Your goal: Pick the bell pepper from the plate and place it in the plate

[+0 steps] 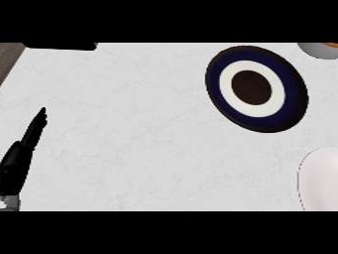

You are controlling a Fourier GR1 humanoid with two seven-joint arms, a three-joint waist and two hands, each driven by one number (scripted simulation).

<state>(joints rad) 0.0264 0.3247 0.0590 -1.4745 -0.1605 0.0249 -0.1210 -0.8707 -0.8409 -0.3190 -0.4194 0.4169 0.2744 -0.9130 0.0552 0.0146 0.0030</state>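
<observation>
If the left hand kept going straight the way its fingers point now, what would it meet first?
Probably nothing soon. The left hand points up-view, slightly right, over bare counter. Further along that line lies the dark object at the counter's far edge; height is unclear.

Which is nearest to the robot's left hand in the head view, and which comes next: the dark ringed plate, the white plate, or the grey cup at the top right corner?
From the left hand, at the view's left edge:
1. Dark ringed plate, upper right of centre.
2. White plate, at the right edge, lower down.
3. Grey cup, top right corner, only partly in view.
</observation>
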